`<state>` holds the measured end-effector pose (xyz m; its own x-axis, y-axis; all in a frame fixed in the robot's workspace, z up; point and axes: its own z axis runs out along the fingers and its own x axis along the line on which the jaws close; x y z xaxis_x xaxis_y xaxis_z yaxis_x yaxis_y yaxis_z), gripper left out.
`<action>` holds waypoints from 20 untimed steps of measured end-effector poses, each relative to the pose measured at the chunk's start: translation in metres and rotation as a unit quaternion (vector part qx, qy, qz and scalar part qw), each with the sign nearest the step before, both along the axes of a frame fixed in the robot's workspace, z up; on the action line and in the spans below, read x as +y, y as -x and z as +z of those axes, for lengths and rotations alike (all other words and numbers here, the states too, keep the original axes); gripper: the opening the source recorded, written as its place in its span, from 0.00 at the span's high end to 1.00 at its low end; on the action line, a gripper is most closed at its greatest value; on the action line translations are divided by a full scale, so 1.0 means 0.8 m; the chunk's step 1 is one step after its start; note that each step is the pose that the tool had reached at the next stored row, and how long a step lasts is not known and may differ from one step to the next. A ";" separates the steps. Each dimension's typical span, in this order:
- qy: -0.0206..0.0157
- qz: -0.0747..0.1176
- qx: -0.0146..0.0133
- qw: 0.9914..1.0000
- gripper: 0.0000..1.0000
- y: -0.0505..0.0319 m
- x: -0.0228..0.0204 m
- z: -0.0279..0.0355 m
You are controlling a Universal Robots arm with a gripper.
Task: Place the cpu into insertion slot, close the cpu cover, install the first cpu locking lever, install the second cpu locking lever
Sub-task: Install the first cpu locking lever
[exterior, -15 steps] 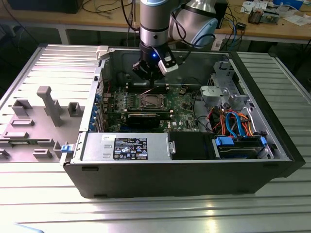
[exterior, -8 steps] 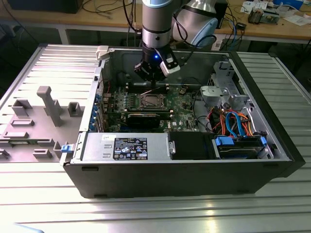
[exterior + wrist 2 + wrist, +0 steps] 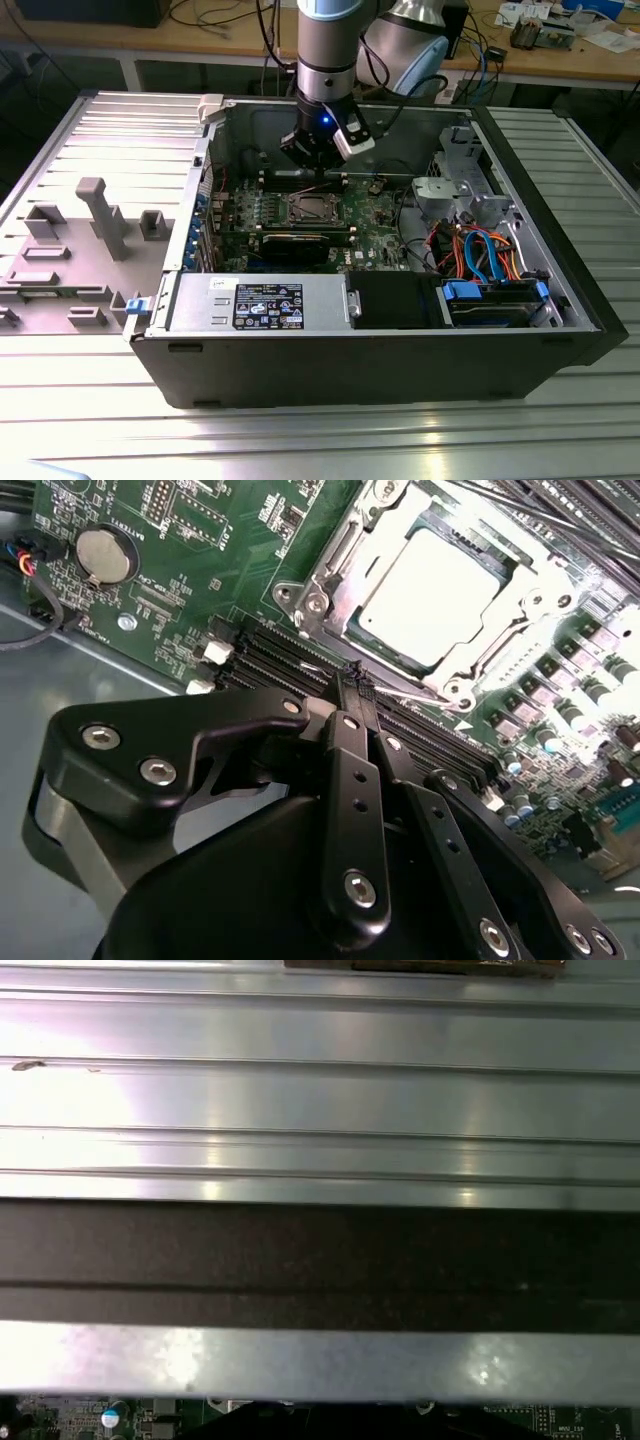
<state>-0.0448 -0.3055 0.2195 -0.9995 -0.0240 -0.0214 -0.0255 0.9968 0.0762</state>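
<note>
The cpu (image 3: 440,590), with its pale silvery top, lies in the insertion slot (image 3: 310,208) of the green motherboard. The cpu cover (image 3: 335,555), a dull-metal frame, lies flat around it, and the chip shows through its window. My black gripper (image 3: 355,675) is shut, its two fingers pressed together. Their tips are over the memory slots by the socket's edge, beside a thin metal lever (image 3: 410,688) that runs along that edge; I cannot tell whether they touch it. In the exterior view the gripper (image 3: 318,165) hangs inside the open case, just behind the socket.
Long black memory slots (image 3: 270,655) lie under the fingers. A coin battery (image 3: 105,555) sits off to one side. The case holds a power supply (image 3: 255,300), a blue drive bay (image 3: 490,300) and cables. A grey fixture (image 3: 100,215) stands at the exterior view's left.
</note>
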 end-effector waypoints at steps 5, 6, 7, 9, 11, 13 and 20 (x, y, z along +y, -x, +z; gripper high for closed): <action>0.000 -0.001 0.000 1.000 0.89 -0.005 0.0000 -0.0059; 0.000 -0.001 0.000 1.000 0.89 -0.005 0.0000 -0.0072; 0.000 -0.001 0.000 1.000 0.89 -0.006 0.0000 -0.0081; 0.000 -0.001 0.000 1.000 0.89 -0.008 0.0000 -0.0100; 0.000 -0.002 0.000 1.000 0.89 -0.009 0.0000 -0.0117; 0.000 -0.002 0.000 1.000 0.89 -0.009 0.0000 -0.0138; 0.000 -0.002 0.000 1.000 0.89 -0.010 -0.0002 -0.0183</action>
<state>-0.0372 -0.3056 0.2049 -0.9996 -0.0204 -0.0213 -0.0220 0.9969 0.0759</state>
